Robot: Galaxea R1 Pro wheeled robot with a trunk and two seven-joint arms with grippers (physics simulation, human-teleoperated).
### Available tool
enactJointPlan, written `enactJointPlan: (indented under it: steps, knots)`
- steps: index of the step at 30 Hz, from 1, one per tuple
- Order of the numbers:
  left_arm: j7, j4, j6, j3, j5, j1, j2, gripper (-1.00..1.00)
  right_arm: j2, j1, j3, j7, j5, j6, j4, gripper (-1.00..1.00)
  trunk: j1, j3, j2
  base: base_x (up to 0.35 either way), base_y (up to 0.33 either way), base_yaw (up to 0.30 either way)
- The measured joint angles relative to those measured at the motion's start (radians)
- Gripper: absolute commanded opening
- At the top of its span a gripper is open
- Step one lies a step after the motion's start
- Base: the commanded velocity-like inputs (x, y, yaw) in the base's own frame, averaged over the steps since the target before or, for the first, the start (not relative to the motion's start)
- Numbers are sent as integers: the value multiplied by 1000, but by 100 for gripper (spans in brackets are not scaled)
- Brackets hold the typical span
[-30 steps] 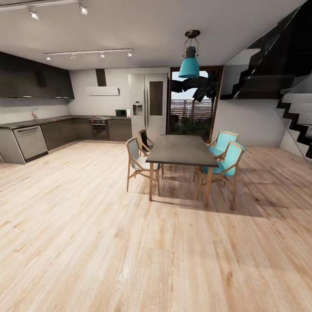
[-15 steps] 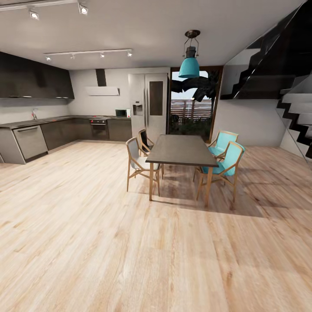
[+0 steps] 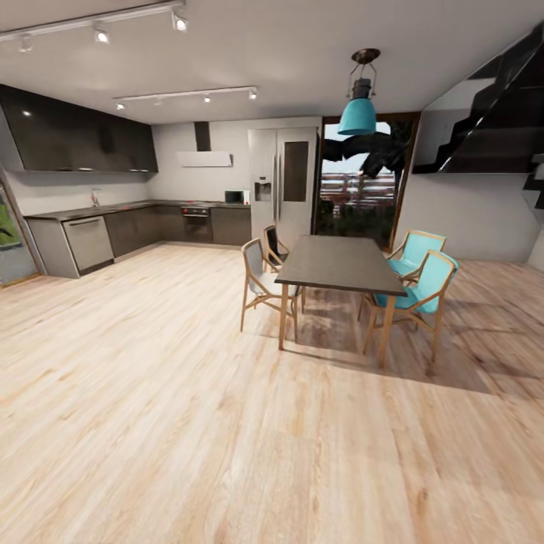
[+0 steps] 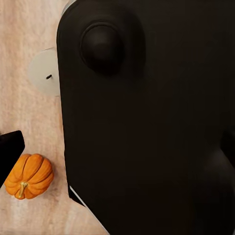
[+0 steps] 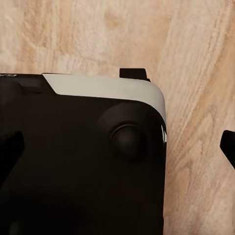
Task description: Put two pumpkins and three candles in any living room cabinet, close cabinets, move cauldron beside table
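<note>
Beneath my left wrist, one pumpkin [image 4: 29, 176] and one candle [image 4: 45, 72] sit apart on the wood floor [image 4: 29, 127], beside my dark base. My claws: I cannot tell whether either is released or clenched. Ahead, bare floor; farther off, a dark dining table [image 3: 340, 264] with chairs [image 3: 421, 289]; beyond, kitchen cabinets [image 3: 143, 227] and fridge [image 3: 283, 181].

Bright, even light from ceiling spotlights [image 3: 179, 21] and a window [image 3: 355, 185]; soft chair shadows, slightly blurred renders.
</note>
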Motion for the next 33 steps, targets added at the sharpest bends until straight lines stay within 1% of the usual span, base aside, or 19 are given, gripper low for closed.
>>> enactJointPlan:
  steps: [4,11,13,28,33]
  knots:
    - [0,0,0,-1,-1,0,-1,100,0,0,0,0,0,0,0,100,0,0,0,19,-46,24]
    - [0,-2,0,-3,-2,0,-1,100,1,0,0,0,1,0,0,100,0,0,0,150,-262,2]
    - [0,-2,0,-3,-2,0,0,100,1,0,0,0,1,-1,0,100,0,0,0,47,-78,100]
    - [0,-2,-1,-3,-2,0,0,100,-1,-1,0,-2,1,-1,0,100,0,0,0,3,-9,273]
    - [2,-2,-7,-4,-4,0,-3,100,-1,-1,0,-2,1,-1,0,100,0,0,0,0,-208,286]
